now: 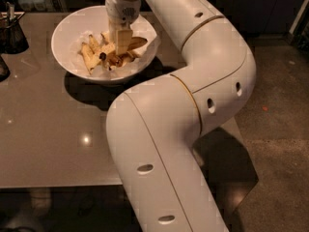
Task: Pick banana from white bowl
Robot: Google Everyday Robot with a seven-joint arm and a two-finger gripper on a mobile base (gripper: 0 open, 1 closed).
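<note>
Sitting among bananas [89, 58], one hand [121, 45], one white bowl [65, 35]

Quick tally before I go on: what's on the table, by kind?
White bowl: 1
Bananas in it: at least 3, overlapping
Dark container: 1
Dark object cut at left edge: 1
Claw, down in the bowl: 1
Total: at least 7
</note>
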